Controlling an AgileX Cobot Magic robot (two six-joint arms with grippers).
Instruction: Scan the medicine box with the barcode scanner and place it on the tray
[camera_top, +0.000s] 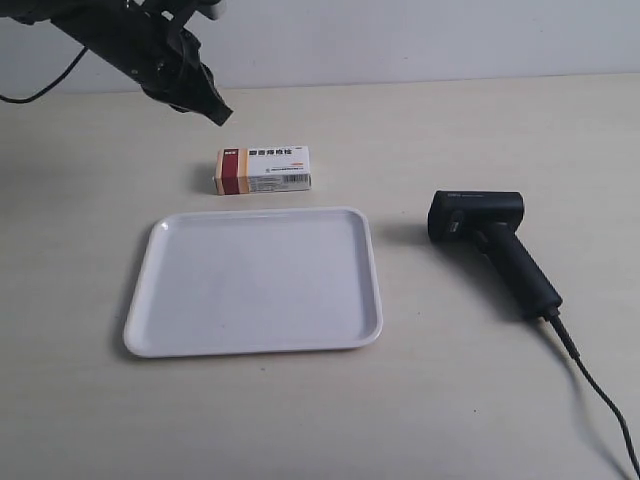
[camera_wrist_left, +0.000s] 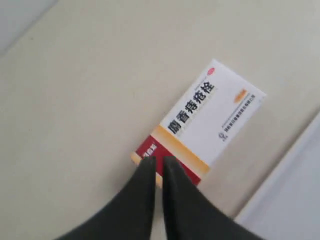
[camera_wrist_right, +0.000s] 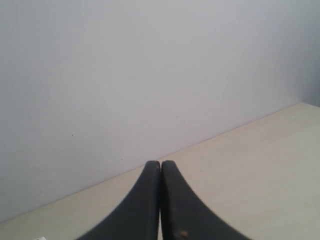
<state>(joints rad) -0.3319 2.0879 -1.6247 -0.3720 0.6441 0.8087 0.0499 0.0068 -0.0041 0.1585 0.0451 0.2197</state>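
Count on my table: one medicine box (camera_top: 264, 169), one tray (camera_top: 253, 283), one barcode scanner (camera_top: 492, 246).
I see the box lying flat just beyond the tray's far rim, the scanner well off beside the tray, its cable (camera_top: 600, 400) trailing away. Left gripper (camera_wrist_left: 158, 162) hovers over the box's red end, fingers together, empty; right gripper (camera_wrist_right: 160, 165) is likewise closed, facing a pale wall (camera_wrist_right: 150, 75). Tabletop (camera_top: 480, 120) is light beige.
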